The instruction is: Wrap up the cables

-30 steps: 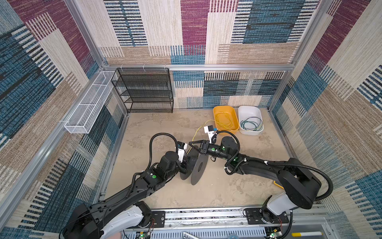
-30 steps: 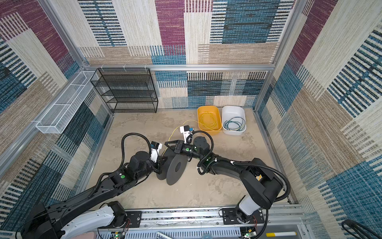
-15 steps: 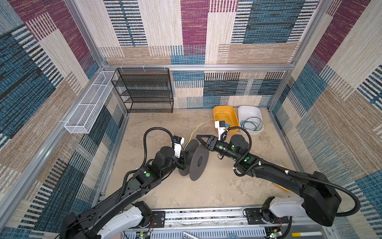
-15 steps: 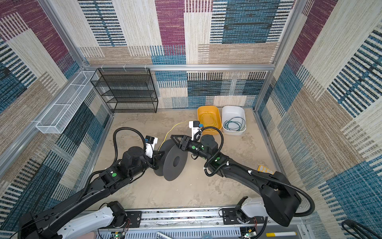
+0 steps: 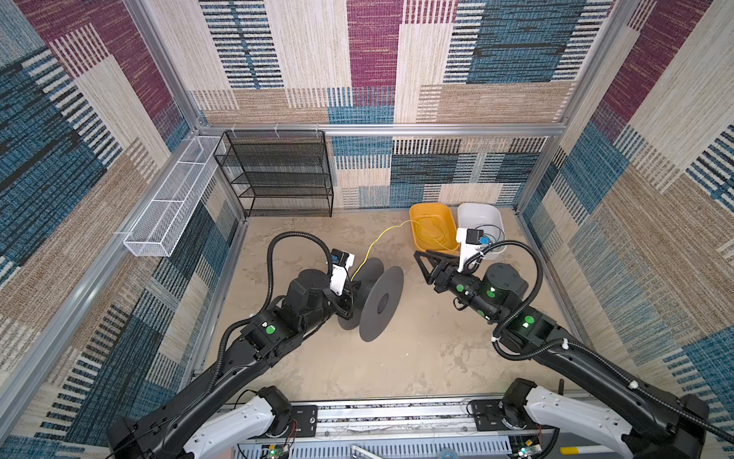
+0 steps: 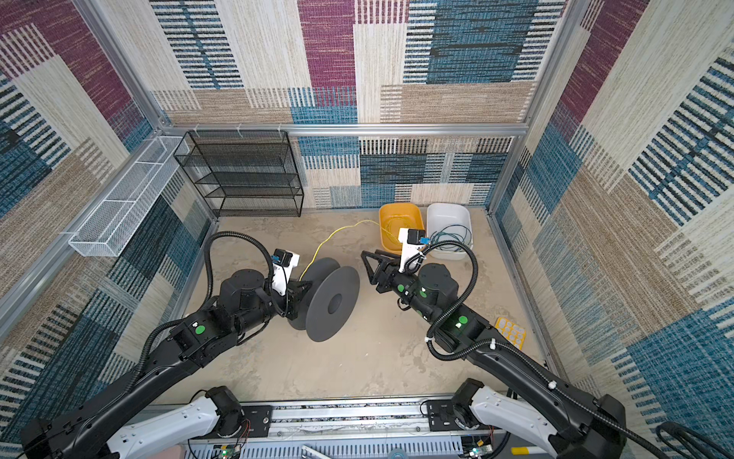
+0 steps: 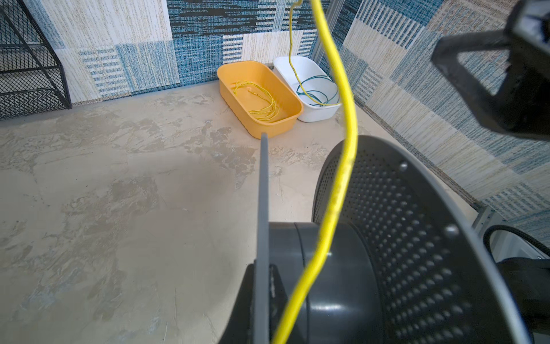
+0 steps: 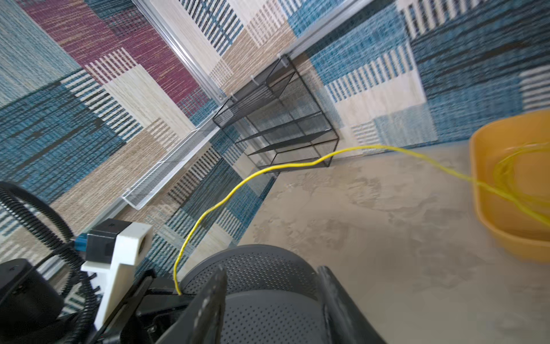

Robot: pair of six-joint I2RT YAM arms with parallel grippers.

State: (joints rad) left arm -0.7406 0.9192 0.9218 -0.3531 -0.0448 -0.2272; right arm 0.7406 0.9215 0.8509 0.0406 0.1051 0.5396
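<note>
Your left claw (image 5: 345, 296) is pinched on the spool (image 5: 381, 302) beside the end of the yellow cable (image 5: 381, 234), your right claw (image 5: 422, 265) spread and empty; that wire, likely light and springy, trails from the tub (image 5: 433, 206), so grip its slack near the spool.

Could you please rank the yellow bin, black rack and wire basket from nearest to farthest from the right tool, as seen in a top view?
1. Yellow bin, just behind the right tool.
2. Black rack, against the back wall.
3. Wire basket, on the left wall.
</note>
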